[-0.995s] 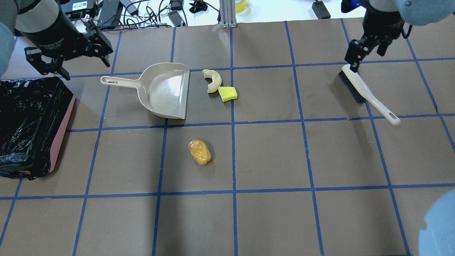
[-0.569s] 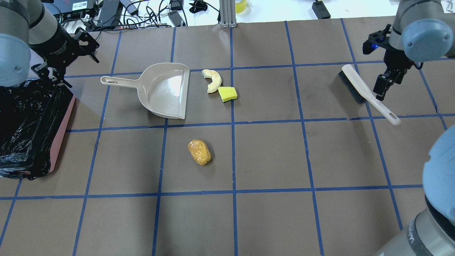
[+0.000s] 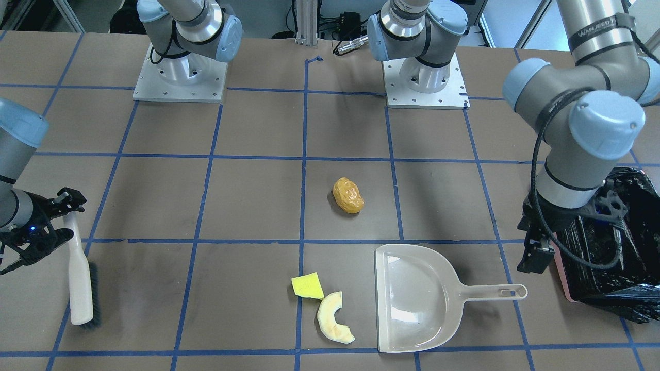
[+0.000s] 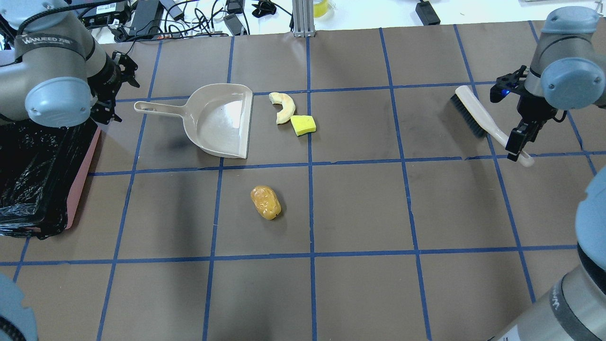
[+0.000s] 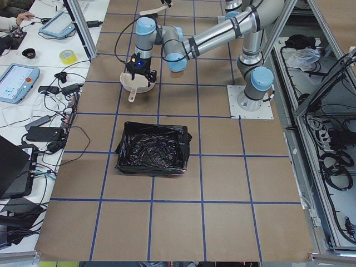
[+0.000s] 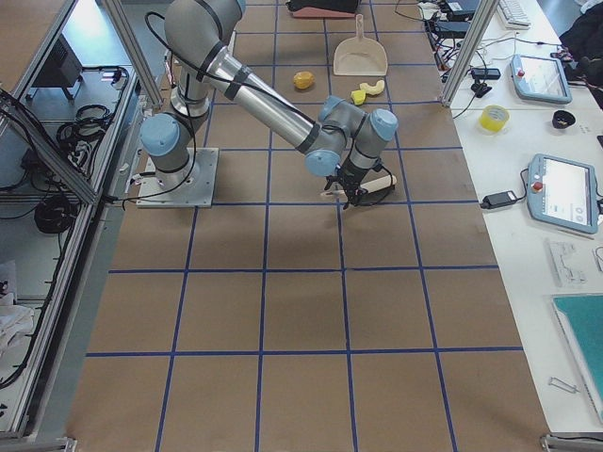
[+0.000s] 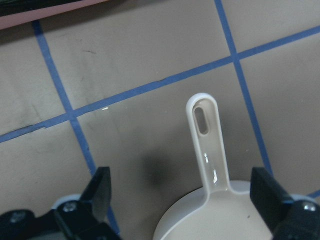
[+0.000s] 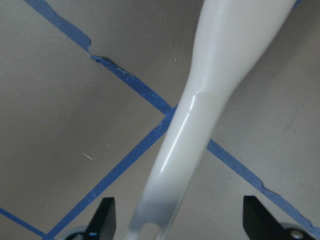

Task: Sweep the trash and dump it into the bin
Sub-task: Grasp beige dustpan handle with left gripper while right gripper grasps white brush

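Over the handle of the dustpan [image 4: 222,121], the left gripper [image 7: 181,192] hangs wide open, holding nothing. The right gripper [image 8: 181,217], equally wide, straddles the brush [image 4: 478,116] handle. On the tabletop [image 4: 360,199], the crescent slice [image 4: 283,107] and yellow wedge [image 4: 303,125] touch beside the dustpan's mouth; the amber lump [image 4: 265,202] lies apart, and the bin [image 4: 38,166] stands far left.

The bin [image 4: 38,166] runs off the overhead view's left edge, one corner seemingly under the left arm [image 4: 57,94].

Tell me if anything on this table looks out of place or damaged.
Only the trash: the amber lump, yellow wedge and cream crescent lie loose on the table, outside the dustpan. The blue tape by the brush handle is torn. Nothing else stands out.
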You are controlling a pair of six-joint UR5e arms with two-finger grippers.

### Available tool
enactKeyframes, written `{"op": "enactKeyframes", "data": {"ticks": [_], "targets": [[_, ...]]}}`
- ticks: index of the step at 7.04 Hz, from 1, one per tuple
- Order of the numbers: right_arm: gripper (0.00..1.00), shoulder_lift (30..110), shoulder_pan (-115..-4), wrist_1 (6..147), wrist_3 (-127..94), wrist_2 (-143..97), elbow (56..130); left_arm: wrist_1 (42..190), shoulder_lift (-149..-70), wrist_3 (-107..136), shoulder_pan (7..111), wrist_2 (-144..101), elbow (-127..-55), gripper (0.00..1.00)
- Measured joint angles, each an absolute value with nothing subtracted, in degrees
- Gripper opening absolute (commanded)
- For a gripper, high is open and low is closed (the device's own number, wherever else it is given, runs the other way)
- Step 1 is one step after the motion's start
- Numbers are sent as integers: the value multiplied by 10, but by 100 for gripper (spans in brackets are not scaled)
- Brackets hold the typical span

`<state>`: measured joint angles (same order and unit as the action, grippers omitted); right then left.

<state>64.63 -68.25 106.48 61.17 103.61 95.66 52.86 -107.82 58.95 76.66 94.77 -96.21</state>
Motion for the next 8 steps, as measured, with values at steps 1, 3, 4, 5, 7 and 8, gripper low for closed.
{"op": "enactKeyframes", "data": {"ticks": [1,3,4,5,7,8], "targets": [[81,649,-682,1058,609,1035,958,512,-1113,612,767,947,-941,100],[71,652,-682,1047,602,1032,963,501,-1162,662,770,945,-916,100],[63,655,-682,1046,594,1032,967,496,-1175,684,772,943,-914,100],[50,657,-682,1050,589,1031,971,488,-1185,702,775,942,-913,100],[38,659,-682,1054,579,1031,972,474,-1201,732,784,942,-912,100],[35,661,-682,1054,570,1032,970,467,-1206,741,789,942,-911,97]]}}
